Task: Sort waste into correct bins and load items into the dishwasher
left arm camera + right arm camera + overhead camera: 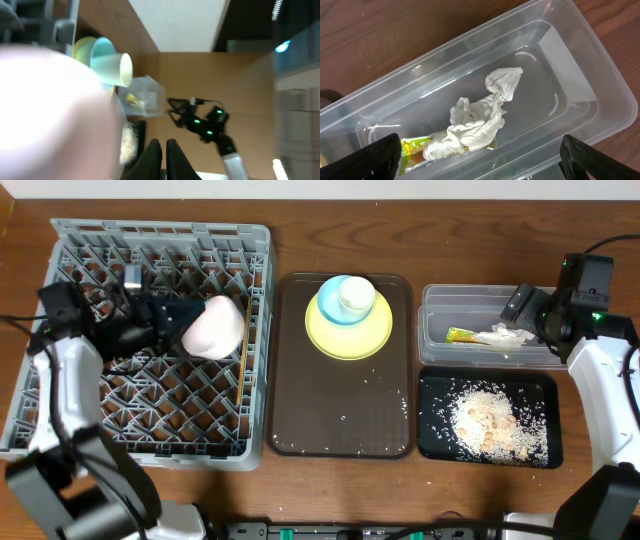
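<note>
**Bowl over the rack, waste in its bins**

The left gripper [178, 323], fingers pinched narrow, holds a small white bowl [215, 328] tilted over the large grey plastic lattice dish rack [60, 242] at the table's 9 o'clock. At centre, a round yellow plate [340, 342] carries a light blue cup [333, 298] on a dark brown serving tray [290, 400]. At 2 o'clock the right gripper [522, 310] hangs spread wide above a clear rectangular plastic tub [432, 330] containing a yellow-green snack wrapper [460, 335] and crumpled white tissue [497, 335]. Pale rice-like crumbs [495, 425] lie in the shallow black rectangular tray [430, 385] at 4 o'clock.
</note>
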Robot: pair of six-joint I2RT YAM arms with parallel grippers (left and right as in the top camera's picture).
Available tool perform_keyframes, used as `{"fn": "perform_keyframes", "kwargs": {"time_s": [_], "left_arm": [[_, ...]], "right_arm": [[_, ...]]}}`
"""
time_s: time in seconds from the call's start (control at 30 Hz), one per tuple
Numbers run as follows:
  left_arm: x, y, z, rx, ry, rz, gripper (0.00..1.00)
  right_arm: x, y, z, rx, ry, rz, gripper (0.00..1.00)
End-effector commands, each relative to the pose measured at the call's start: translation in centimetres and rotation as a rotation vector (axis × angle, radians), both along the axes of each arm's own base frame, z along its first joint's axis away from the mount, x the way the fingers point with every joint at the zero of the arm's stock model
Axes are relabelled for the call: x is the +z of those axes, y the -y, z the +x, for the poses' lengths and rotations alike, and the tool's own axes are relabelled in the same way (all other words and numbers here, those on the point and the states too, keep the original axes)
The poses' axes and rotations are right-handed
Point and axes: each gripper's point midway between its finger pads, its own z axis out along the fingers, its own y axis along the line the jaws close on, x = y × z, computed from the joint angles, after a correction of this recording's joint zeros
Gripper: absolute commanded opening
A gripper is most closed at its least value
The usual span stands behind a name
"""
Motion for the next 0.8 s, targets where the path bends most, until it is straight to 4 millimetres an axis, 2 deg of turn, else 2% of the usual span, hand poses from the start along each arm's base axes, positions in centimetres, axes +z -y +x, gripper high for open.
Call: {"fn": "perform_keyframes", "kwargs": {"time_s": [0.0,0.1,0.2,0.27,0.3,0.37,0.4,0.43,0.47,0.53,0.67,0.77], "left_arm": [[-0.2,0.4,-0.1,-0.038,0.029,-0.095,0.07],[-2.0,0.0,0.1,-0.018,-0.024,-0.049,0.07],[-4.1,-1.8,0.1,0.044,-0.087,0.080,0.08],[-4.7,-2.8,-0.1,0.077,-0.119,0.140,0.08],[-4.9,-3.2,-0.3,0.093,-0.130,0.171,0.11],[-4.8,-4.1,-0.6,0.125,-0.137,0.250,0.24],[-4.3,-4.5,-1.0,0.152,-0.124,0.342,0.46],[-3.8,-4.7,-1.2,0.166,-0.111,0.398,0.60],[-3.2,-4.8,-1.5,0.180,-0.098,0.452,0.69],[-2.0,-5.1,-2.0,0.219,-0.071,0.555,0.79],[0.2,-7.4,-3.7,0.392,-0.099,0.808,0.81],[2.0,-7.2,-4.6,0.448,-0.060,0.924,0.81]], "right_arm": [[0.3,0.4,0.0,-0.016,0.007,-0.002,0.99],[0.3,0.4,0.0,-0.016,0.007,-0.002,0.99],[0.3,0.4,0.0,-0.016,0.007,-0.002,0.99],[0.3,0.4,0.0,-0.016,0.007,-0.002,0.99],[0.3,0.4,0.0,-0.016,0.007,-0.002,0.99],[0.3,0.4,0.0,-0.016,0.007,-0.002,0.99],[0.3,0.4,0.0,-0.016,0.007,-0.002,0.99],[0.3,0.4,0.0,-0.016,0.007,-0.002,0.99],[0.3,0.4,0.0,-0.016,0.007,-0.002,0.99],[0.3,0.4,0.0,-0.016,0.007,-0.002,0.99],[0.3,0.4,0.0,-0.016,0.007,-0.002,0.99],[0.3,0.4,0.0,-0.016,0.007,-0.002,0.99]]}}
